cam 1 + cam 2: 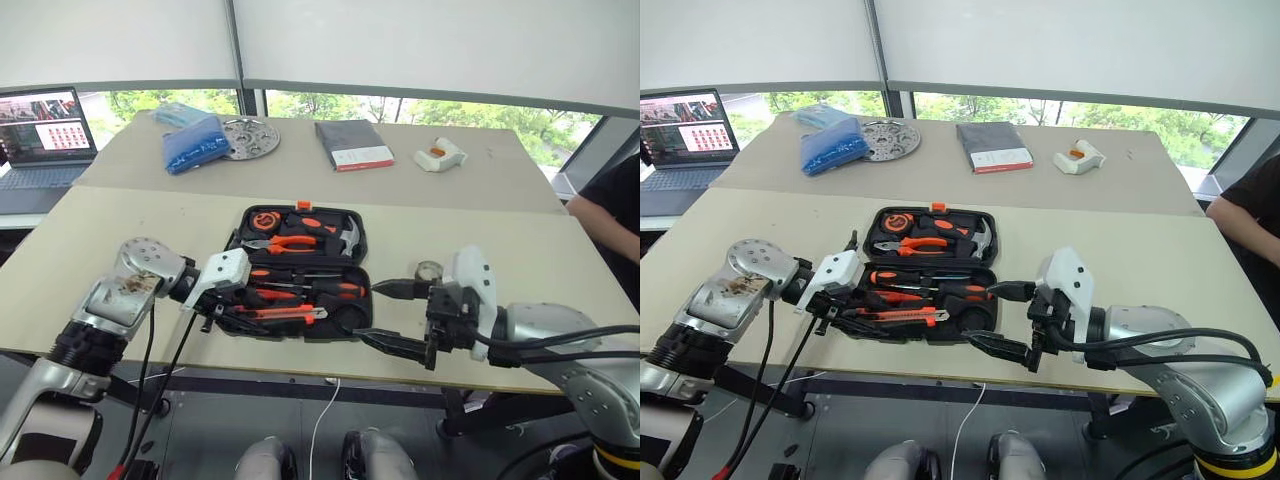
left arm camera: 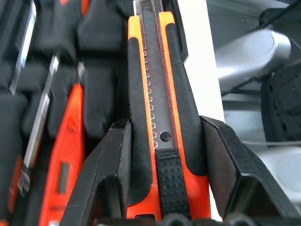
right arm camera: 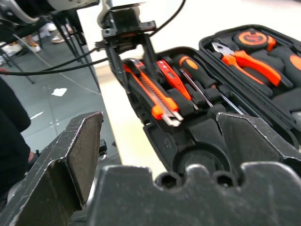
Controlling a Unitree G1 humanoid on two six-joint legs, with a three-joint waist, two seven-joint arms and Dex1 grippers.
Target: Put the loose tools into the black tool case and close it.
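Note:
The black tool case [image 1: 352, 222] lies open in the middle of the near table. Two black-and-orange screwdrivers [image 1: 330, 288] and a slim orange-red screwdriver [image 1: 272, 296] lie in its front half. My left gripper [image 1: 222, 310] is at the case's front left corner, shut on the handle end of the orange-black utility knife [image 2: 155, 94], which lies along the front row of the case [image 3: 150, 92]. My right gripper [image 1: 370, 312] hovers open at the case's right side, holding nothing. A small grey tape roll [image 1: 430, 270] stands on the table just right of the case, behind my right gripper.
Orange-handled pliers [image 1: 290, 243], a hammer [image 1: 345, 238] and a tape measure [image 1: 264, 219] fill the case's back half. The far table holds a grey book [image 1: 352, 145], a blue bag [image 1: 195, 143] and a metal disc [image 1: 250, 137]; a laptop [image 1: 45, 125] stands to the left of it. A person's arm [image 1: 610, 220] is at the right edge.

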